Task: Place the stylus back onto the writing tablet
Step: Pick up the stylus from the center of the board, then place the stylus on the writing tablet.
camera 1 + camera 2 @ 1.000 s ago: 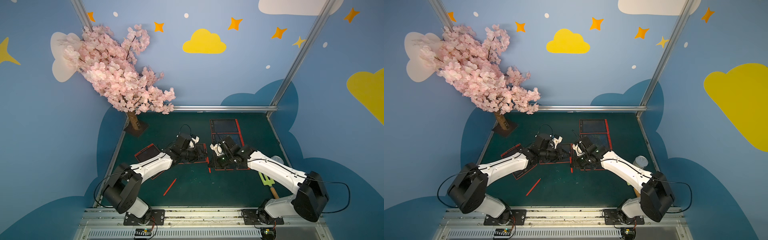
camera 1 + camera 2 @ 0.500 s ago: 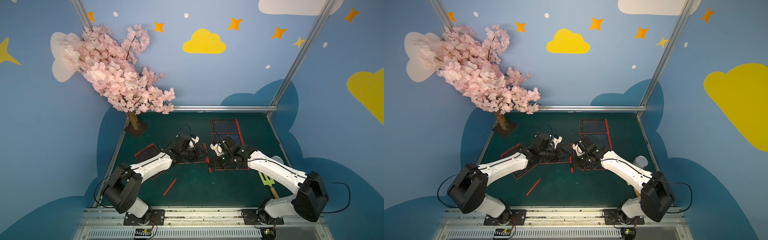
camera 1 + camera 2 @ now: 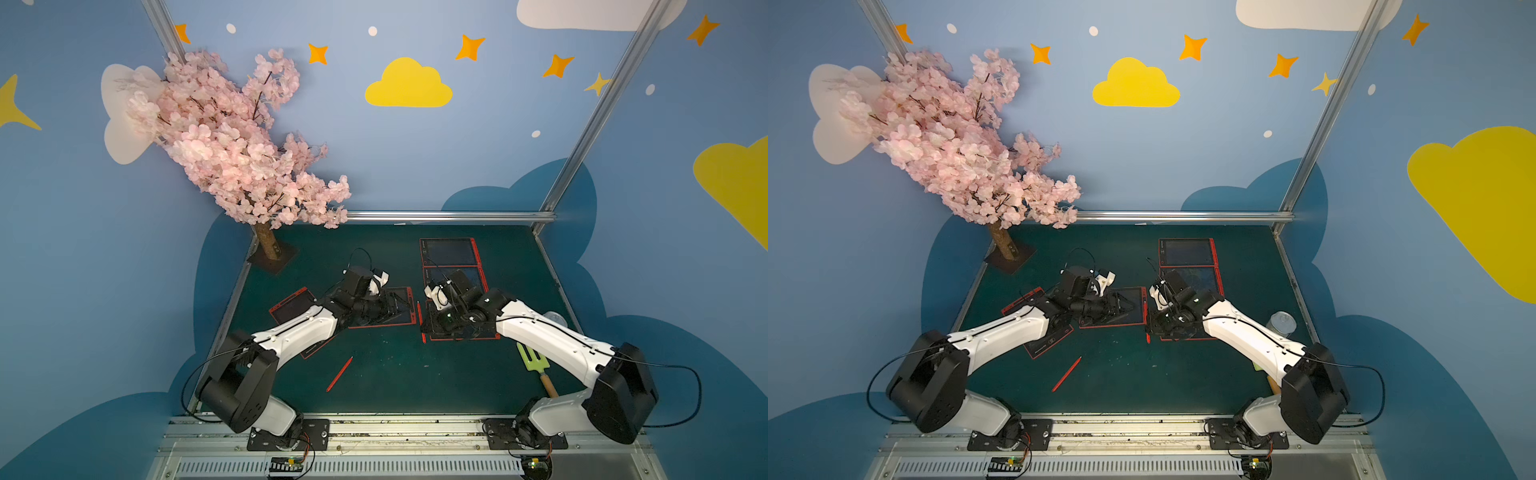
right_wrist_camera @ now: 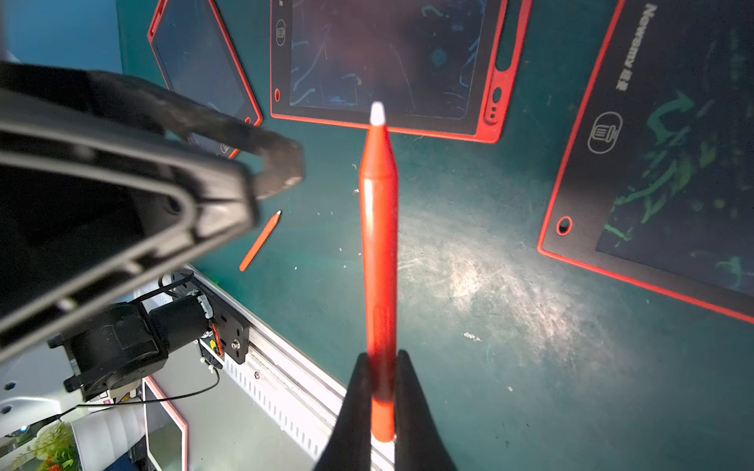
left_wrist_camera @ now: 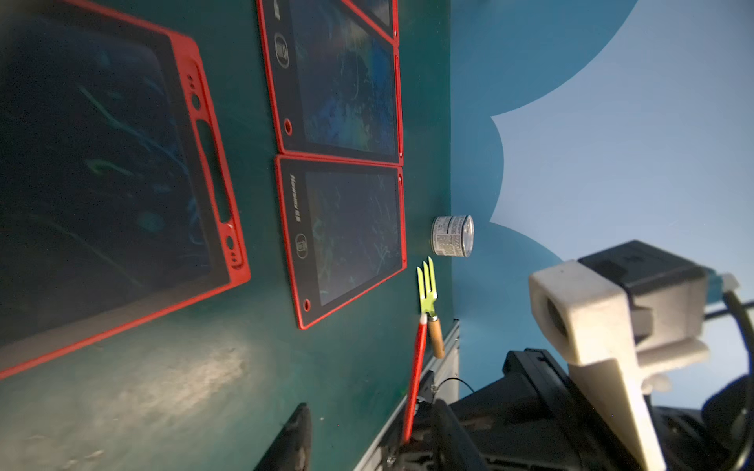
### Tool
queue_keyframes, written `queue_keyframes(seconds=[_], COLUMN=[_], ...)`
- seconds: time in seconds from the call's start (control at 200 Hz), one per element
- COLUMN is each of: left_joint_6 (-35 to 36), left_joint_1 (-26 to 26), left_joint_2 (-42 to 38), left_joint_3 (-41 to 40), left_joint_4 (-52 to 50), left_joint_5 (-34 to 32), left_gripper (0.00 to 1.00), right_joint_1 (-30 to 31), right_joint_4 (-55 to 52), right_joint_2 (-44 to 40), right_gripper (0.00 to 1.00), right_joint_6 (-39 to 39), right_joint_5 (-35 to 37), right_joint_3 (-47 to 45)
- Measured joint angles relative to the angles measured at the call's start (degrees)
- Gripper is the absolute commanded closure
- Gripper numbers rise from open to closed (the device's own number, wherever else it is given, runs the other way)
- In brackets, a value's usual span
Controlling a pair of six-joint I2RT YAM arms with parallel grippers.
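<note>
Handover between two robot arms above a dark green table [image 3: 386, 382]. Within the past second the left pincer [image 3: 395, 306] has opened. Its jaws now stand apart and clear of the red stylus [image 4: 378, 244], where a moment earlier they were together. The right pincer [image 4: 379, 391] is clamped on the stylus near its blunt end, so the stylus hangs in the air with its white tip pointing toward a red-framed writing tablet [image 4: 408, 49]. That tablet has an empty holder slot [image 4: 504, 45] along one side. I take this to mean the stylus now rests with the right arm alone, leaving me to carry it to the slot and seat it. A second stylus [image 4: 261, 240] lies loose on the table nearer the arm bases, well apart from both pincers. Another tablet [image 4: 673, 163] lies just beside the right arm.
</note>
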Motion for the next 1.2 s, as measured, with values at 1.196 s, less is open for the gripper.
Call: queue_keyframes(seconds=[1.196], left_joint_6=[27.8], left_joint_1=[-1.2], left_joint_2=[-35.3], left_joint_3=[-14.1], left_joint_4=[-11.0], left_joint_5=[-8.1], left_gripper=[0.01], right_joint_1=[-5.6], right_joint_4=[-9.6], right_joint_2=[35.2], right_gripper=[0.93], right_joint_6=[-7.3], right_joint_5=[5.2], right_joint_3=[28.0])
